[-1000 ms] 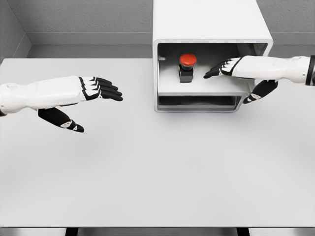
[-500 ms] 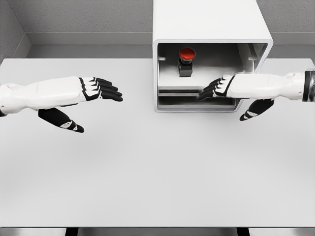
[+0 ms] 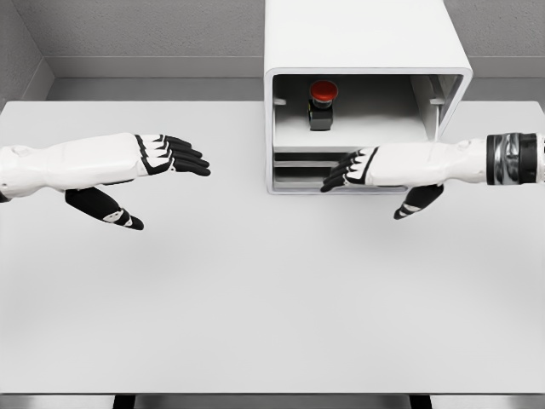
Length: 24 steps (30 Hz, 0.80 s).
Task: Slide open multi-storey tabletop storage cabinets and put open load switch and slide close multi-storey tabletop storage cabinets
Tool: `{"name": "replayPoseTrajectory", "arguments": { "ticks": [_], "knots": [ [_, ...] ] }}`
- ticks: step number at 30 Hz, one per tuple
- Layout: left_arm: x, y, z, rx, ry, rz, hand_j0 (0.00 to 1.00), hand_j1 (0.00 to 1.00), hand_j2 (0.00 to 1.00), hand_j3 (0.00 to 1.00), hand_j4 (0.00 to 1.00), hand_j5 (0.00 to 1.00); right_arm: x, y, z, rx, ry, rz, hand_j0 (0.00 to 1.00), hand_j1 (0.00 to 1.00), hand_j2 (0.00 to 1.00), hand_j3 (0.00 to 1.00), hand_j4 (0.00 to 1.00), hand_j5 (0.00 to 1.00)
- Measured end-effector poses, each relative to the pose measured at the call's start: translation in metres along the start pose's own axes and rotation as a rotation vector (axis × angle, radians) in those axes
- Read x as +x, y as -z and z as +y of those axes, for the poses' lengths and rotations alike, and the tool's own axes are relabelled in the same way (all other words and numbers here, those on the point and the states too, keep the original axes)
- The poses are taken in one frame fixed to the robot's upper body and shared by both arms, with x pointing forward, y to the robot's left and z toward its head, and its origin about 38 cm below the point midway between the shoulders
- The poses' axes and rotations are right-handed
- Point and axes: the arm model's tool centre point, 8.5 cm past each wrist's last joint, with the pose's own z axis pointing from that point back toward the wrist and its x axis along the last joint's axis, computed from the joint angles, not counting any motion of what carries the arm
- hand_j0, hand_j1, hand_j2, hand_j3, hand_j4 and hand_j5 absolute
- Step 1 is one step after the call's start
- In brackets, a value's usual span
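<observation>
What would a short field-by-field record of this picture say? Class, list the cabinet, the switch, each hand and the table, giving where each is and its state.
cabinet: white, at the table's far edge, front open
switch: red button on a dark base, upright on the upper shelf inside the cabinet
right hand: fingers extended, holding nothing, in front of the cabinet's lower front
left hand: open, holding nothing, over the table's left side, apart from the cabinet
table: white, flat

Bright, even, seemingly overhead light on the table (image 3: pixel 255 298), faint soft shadows, slight overall blur, no glare
</observation>
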Motion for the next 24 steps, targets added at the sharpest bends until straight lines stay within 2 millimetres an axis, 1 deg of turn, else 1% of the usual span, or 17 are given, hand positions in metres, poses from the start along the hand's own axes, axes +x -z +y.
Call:
{"name": "replayPoseTrajectory", "arguments": {
  "ticks": [5,9,11,15,18,21,22,24],
  "knots": [
    [0.0,0.0,0.0,0.0,0.0,0.001,1.0,1.0,1.0,1.0,1.0,1.0,-0.019,0.007,0.006,0.013,0.032,0.066,1.0,1.0,1.0,1.0,1.0,1.0],
    [0.0,0.0,0.0,-0.001,0.0,0.001,1.0,1.0,1.0,1.0,1.0,1.0,-0.027,0.007,0.004,0.016,0.04,0.103,1.0,1.0,1.0,1.0,1.0,1.0],
    [0.0,0.0,0.0,-0.001,0.0,0.001,1.0,1.0,1.0,1.0,1.0,1.0,-0.021,0.01,0.001,0.017,0.019,0.085,1.0,1.0,1.0,1.0,1.0,1.0],
    [0.0,0.0,0.001,-0.001,0.002,0.002,1.0,1.0,1.0,1.0,1.0,1.0,0.01,0.012,-0.008,0.022,-0.059,0.008,1.0,1.0,1.0,1.0,1.0,1.0],
    [0.0,0.0,0.0,-0.001,0.001,0.002,1.0,1.0,1.0,1.0,1.0,1.0,0.021,0.0,-0.006,0.04,-0.099,-0.014,1.0,1.0,1.0,1.0,1.0,1.0],
    [-0.001,-0.001,0.0,-0.001,0.001,0.003,1.0,1.0,1.0,1.0,1.0,1.0,0.02,-0.02,0.002,0.065,-0.1,0.014,1.0,1.0,1.0,1.0,1.0,1.0],
    [-0.001,-0.001,0.0,-0.001,0.001,0.003,1.0,1.0,1.0,1.0,1.0,1.0,0.019,-0.025,0.008,0.076,-0.09,0.023,1.0,1.0,1.0,1.0,1.0,1.0],
    [-0.001,-0.001,-0.001,-0.003,-0.002,0.003,1.0,1.0,1.0,1.0,1.0,1.0,0.018,-0.035,0.011,0.083,-0.084,0.04,1.0,1.0,1.0,1.0,1.0,1.0]
  ]
}}
